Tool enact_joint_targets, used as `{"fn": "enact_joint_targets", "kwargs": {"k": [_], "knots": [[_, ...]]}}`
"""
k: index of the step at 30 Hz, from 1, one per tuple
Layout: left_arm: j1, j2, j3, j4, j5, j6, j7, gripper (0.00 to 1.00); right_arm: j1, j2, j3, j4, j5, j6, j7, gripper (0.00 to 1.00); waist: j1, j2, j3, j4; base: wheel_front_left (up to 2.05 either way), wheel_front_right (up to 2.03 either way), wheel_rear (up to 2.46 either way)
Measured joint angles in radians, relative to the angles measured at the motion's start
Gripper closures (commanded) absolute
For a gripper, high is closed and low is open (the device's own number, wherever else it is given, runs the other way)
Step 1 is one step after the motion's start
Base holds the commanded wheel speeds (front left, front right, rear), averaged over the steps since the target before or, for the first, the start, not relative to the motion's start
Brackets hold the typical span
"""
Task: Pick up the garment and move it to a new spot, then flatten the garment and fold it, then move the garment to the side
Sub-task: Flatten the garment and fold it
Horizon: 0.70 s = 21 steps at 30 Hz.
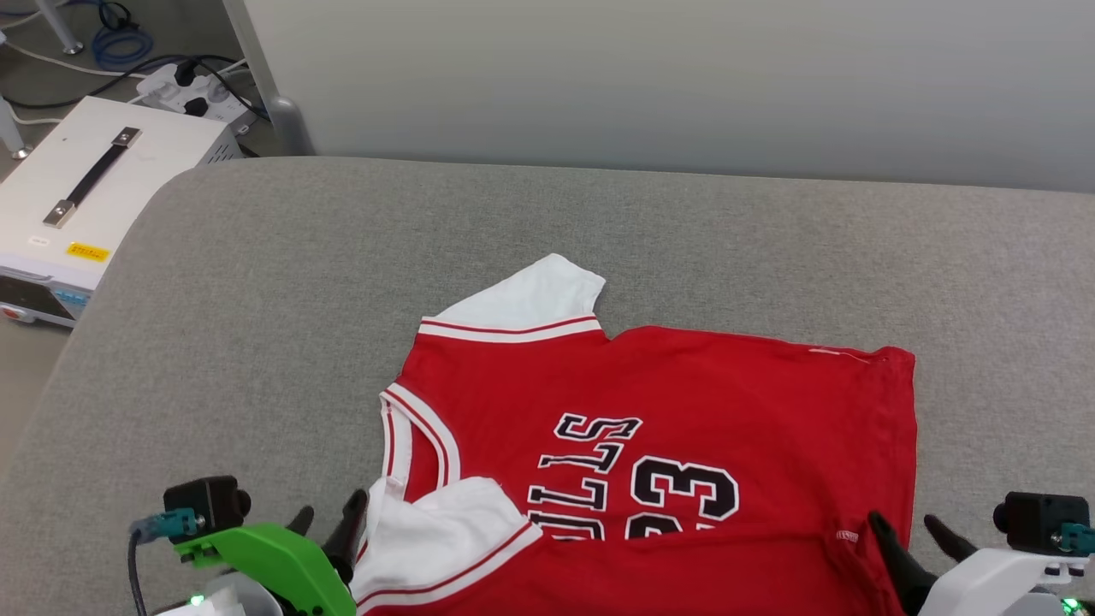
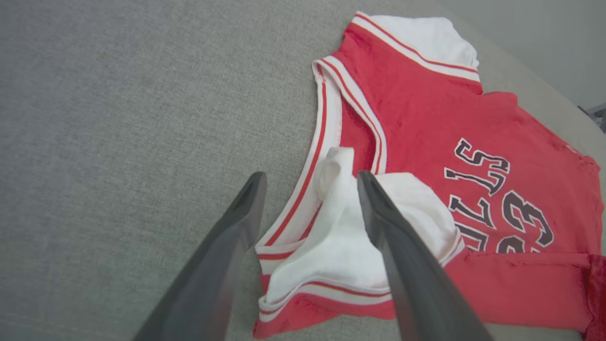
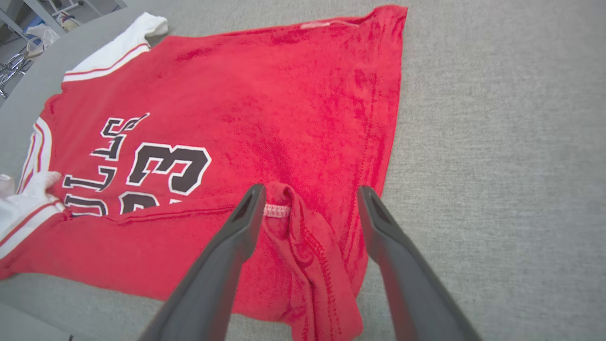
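Observation:
The red garment [image 1: 684,385] lies on the grey padded table [image 1: 257,299], lettering up and collar toward the left. Its near edge is folded over onto the "BULLS 23" print. My left gripper [image 1: 329,513] is open at the folded white sleeve [image 2: 341,237]; its fingers [image 2: 311,177] are in the air with nothing between them. At the lower right my right gripper [image 1: 907,526] is open too. Its fingers [image 3: 311,189] are in the air beside a bunched hem corner [image 3: 303,237] of the garment [image 3: 265,94]. The far white sleeve [image 2: 421,38] lies flat.
A white box with a black strap handle [image 1: 94,180] stands on the floor beyond the table's left edge, with a power strip and cables [image 1: 192,85] behind it. A pale partition [image 1: 684,77] runs along the table's far side. Bare grey surface surrounds the garment.

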Motion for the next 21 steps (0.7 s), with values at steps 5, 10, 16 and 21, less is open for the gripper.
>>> {"fn": "enact_joint_targets", "kwargs": {"k": [5, 10, 16, 21], "knots": [[-0.069, -0.001, 0.007, -0.018, 0.072, -0.003, -0.095, 0.0, -0.047, 0.024, -0.026, -0.036, -0.102, 0.0, -0.177, 0.0, 0.0, 0.0, 0.014, -0.012, 0.0, 0.0, 0.0], [-0.161, -0.003, 0.004, -0.011, 0.135, -0.021, -0.163, 0.0, -0.106, 0.043, -0.033, -0.08, -0.16, 0.0, -0.272, 0.0, 0.0, 0.0, 0.047, -0.022, 0.0, 0.0, 0.0], [-0.33, -0.01, -0.011, 0.044, 0.17, -0.083, -0.172, 0.0, -0.167, 0.05, -0.025, -0.162, -0.199, 0.0, -0.304, 0.0, 0.0, 0.0, 0.116, -0.038, 0.0, 0.0, 0.0], [-0.496, 0.0, -0.027, 0.105, 0.18, -0.148, -0.119, 0.0, -0.217, 0.053, -0.02, -0.205, -0.209, 0.0, -0.303, 0.0, 0.0, 0.0, 0.188, -0.055, 0.0, 0.0, 0.0]]}}
